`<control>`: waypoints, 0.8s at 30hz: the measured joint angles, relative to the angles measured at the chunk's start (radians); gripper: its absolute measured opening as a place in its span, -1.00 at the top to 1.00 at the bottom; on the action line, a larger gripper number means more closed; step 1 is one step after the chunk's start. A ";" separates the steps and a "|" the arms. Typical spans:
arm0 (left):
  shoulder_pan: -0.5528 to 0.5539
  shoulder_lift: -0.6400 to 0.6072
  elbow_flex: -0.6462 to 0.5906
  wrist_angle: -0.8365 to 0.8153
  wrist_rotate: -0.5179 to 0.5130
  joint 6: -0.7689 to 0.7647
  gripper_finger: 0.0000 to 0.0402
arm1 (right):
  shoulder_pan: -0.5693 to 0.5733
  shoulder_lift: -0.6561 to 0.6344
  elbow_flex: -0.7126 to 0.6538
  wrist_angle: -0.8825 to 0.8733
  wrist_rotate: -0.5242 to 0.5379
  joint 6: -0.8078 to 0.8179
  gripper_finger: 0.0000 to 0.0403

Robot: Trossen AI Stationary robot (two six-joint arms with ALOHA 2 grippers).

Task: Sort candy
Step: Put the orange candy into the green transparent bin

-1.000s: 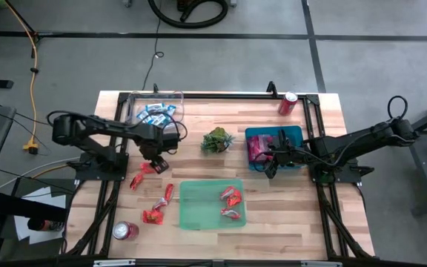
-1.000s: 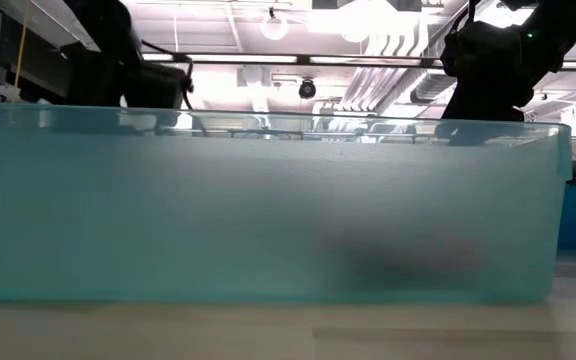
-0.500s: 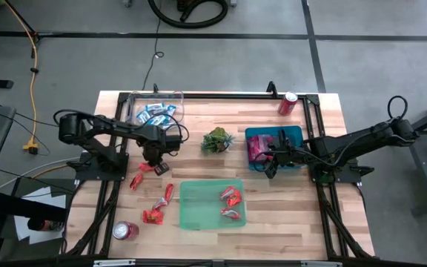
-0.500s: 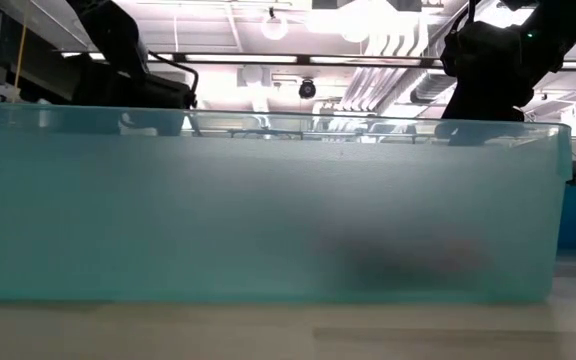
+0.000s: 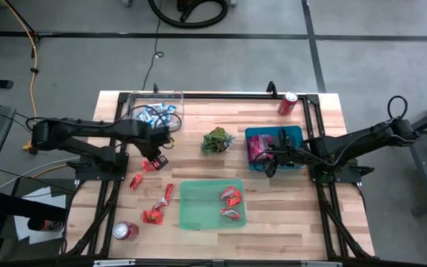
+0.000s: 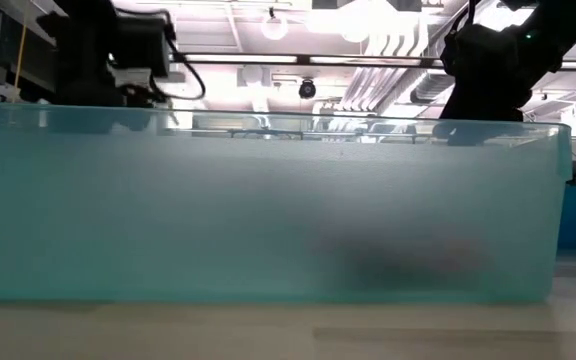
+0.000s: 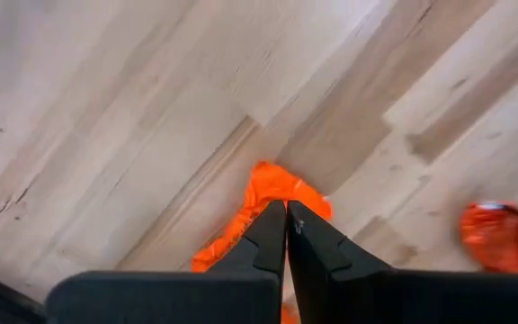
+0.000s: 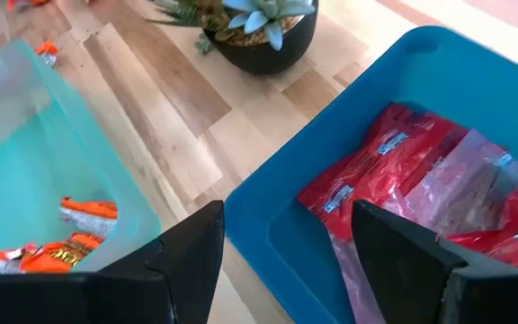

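The orange-wrapped candy (image 7: 261, 200) you need lies on the wooden table (image 7: 106, 117) directly under the left gripper (image 7: 286, 216), its long axis running along the finger line. The jaws are pressed fully together over it; whether they pinch the wrapper you cannot tell. The right gripper (image 8: 286, 236) waits wide open, empty, over the blue bin (image 8: 331, 108).

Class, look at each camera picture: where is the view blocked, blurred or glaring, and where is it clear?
Low view: a frosted green bin wall fills the frame, with bright ceiling lights glaring above. Left wrist view: the second orange candy at the edge is soft, the one at the shut left gripper sharper. Right wrist view: the blue bin and plant are clear.
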 joint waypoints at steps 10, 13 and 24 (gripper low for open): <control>-0.001 -0.093 0.000 0.000 -0.024 -0.006 0.93 | 0.000 0.000 0.000 0.000 0.009 0.000 -0.18; -0.001 -0.057 0.000 0.000 -0.026 0.027 0.77 | 0.000 0.000 0.000 0.000 0.009 0.001 -0.18; -0.021 0.124 0.000 0.002 -0.042 0.036 -0.07 | 0.000 0.000 0.000 0.000 0.009 0.001 -0.18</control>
